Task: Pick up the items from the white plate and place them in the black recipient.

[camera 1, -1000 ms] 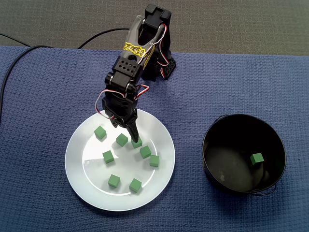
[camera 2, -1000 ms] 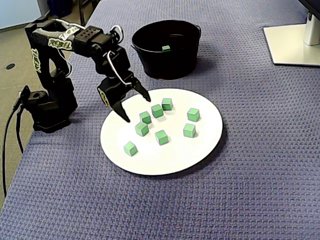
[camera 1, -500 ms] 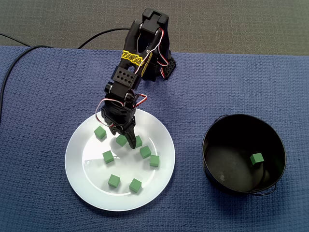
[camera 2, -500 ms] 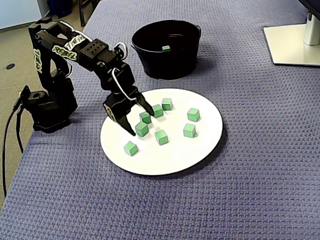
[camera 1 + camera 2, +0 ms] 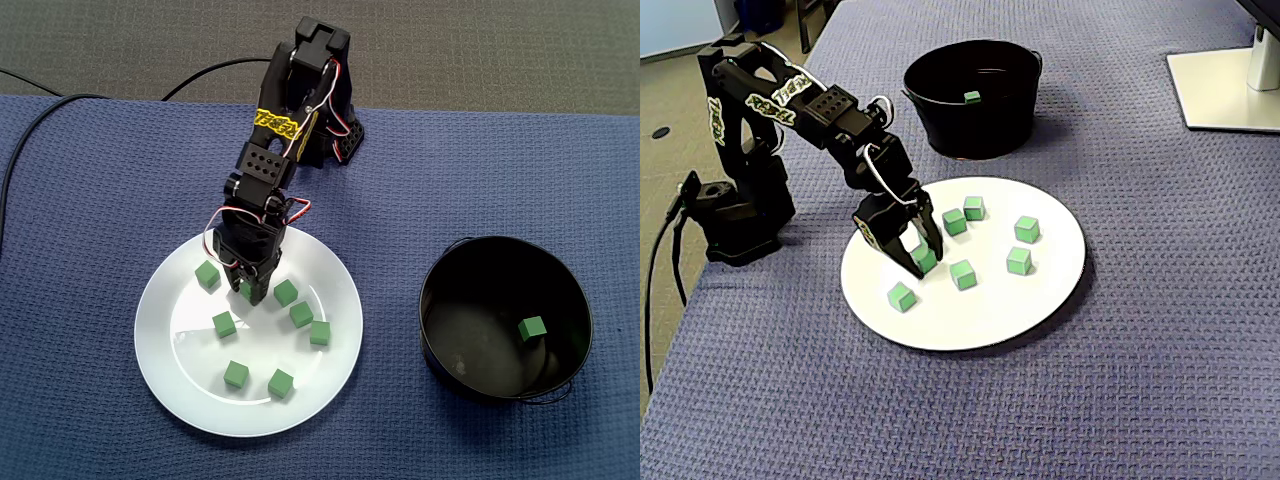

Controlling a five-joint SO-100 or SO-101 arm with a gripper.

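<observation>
On the white plate point(image 5: 190, 390), toward the lower left corner of the desk in a fixed view, the end effector point(image 5: 251, 294) is down at plate level. Its two fingers are drawn in against opposite sides of one green cube point(image 5: 924, 261), pinching it. That cube sits flat on the plate surface, not lifted, in the plate's half nearer the arm.

Loose cubes point(image 5: 224, 323) on the plate: seven counted in the same view.
- One lies just beside the end effector on the left.
- One lies just beside it on the right, and two more trail off toward the plate's right rim.
- Three lie nearer the bottom edge of the desk.
- None touch each other as far as can be seen.
- In the other fixed view the fingers hide one of them.

The arm point(image 5: 275, 160) reaches down from its base near the top edge of the desk, elbow bent over the plate rim. A blue mat point(image 5: 80, 200) covers the desk.

The black recipient point(image 5: 440, 330) stands toward the right edge of the desk, well apart from the plate. A single cube point(image 5: 532, 327) rests on its floor near the right wall.

A black cable point(image 5: 30, 130) runs along the top left corner. A white stand base point(image 5: 1225, 90) sits at the upper right corner in the other fixed view.
</observation>
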